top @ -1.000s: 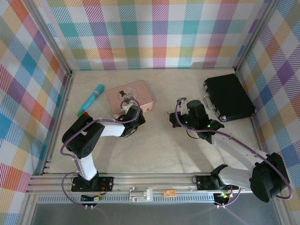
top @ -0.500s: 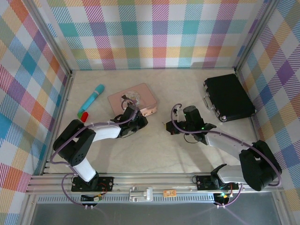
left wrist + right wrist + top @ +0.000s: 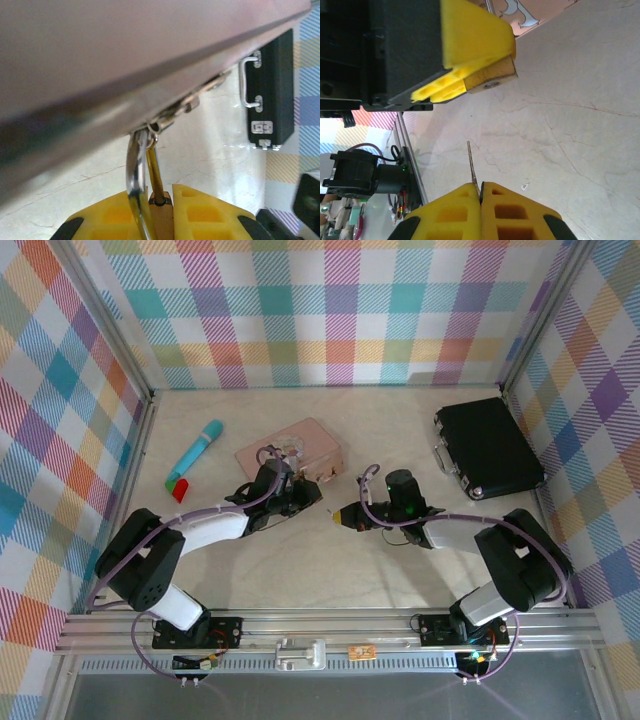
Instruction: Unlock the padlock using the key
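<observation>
Padlock (image 3: 492, 79) hangs off the shut pink tin (image 3: 312, 440), left gripper (image 3: 159, 207) clamped on it. Right gripper (image 3: 481, 192) pinches the key (image 3: 471, 162) tight.

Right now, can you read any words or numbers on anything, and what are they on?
No text here can be read.
On the pink tin: a picture on the lid, too small to show any words.
On the black case: a small silver plate, too blurred to read.
On the orange tag: too small to read.
</observation>
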Controlling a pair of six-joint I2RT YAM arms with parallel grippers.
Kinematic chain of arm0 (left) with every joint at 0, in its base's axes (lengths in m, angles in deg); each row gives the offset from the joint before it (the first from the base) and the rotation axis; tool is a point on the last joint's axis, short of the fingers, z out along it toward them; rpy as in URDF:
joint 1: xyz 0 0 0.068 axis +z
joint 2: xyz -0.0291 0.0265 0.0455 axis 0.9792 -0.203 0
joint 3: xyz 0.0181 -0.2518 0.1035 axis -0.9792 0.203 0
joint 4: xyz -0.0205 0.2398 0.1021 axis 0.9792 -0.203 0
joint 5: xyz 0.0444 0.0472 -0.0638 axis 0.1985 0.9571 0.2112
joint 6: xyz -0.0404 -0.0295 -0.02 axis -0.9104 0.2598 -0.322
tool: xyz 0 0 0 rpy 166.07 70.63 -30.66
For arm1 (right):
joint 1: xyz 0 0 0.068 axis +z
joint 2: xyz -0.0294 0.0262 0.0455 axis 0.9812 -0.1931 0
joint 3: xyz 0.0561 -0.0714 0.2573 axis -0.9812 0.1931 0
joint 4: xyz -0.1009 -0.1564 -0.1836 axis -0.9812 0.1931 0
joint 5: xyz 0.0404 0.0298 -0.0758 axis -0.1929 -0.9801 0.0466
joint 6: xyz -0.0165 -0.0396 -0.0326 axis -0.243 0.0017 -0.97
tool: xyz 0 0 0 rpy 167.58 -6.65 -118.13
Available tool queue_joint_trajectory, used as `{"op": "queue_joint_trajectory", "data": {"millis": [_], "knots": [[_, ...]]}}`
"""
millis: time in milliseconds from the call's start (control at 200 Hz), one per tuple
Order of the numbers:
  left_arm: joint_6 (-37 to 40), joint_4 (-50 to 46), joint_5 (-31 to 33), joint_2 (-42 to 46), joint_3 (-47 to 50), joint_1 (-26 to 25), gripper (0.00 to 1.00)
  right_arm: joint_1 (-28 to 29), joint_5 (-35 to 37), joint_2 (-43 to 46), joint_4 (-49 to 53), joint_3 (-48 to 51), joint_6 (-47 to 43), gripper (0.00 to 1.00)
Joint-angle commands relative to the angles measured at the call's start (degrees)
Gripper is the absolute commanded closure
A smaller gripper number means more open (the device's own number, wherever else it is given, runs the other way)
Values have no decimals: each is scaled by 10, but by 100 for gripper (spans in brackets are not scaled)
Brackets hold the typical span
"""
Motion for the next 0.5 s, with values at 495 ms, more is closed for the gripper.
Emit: {"op": "queue_joint_trajectory", "data": {"millis": [495], "knots": [[-9, 153, -36, 34, 38, 4, 100, -7, -13, -57, -181, 20, 93, 100]]}}
